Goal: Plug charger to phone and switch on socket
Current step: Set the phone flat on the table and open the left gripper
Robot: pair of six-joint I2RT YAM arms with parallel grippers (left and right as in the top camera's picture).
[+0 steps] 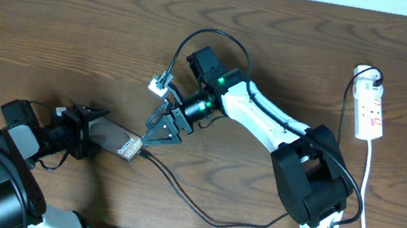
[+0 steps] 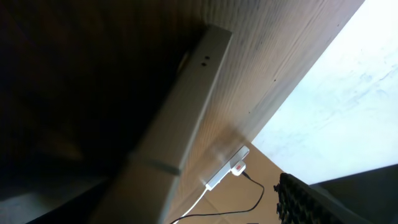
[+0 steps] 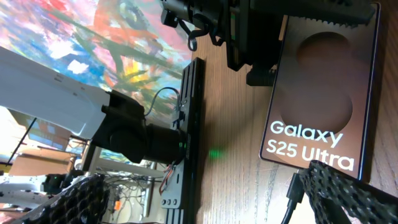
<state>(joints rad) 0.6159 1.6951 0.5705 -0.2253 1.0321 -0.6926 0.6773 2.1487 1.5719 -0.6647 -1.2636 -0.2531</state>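
Starting at the left, we see the left tool (image 1: 90,132) clamped across one end of the phone (image 1: 117,141), which lies flat on the table (image 1: 55,27). The charger (image 3: 295,198) tip sits at its labelled end, between the fingers of the right tool (image 1: 154,128), which is spread wide and empty. The socket (image 1: 371,111) lies far right.

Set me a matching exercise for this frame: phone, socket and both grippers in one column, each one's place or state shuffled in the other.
1. phone
2. socket
3. right gripper
4. left gripper

A. white, at the far right of the table
B. open, over the phone's labelled end
C. lying between the two grippers
D. clamped around the phone's unlabelled end

Pairs: 1-C, 2-A, 3-B, 4-D
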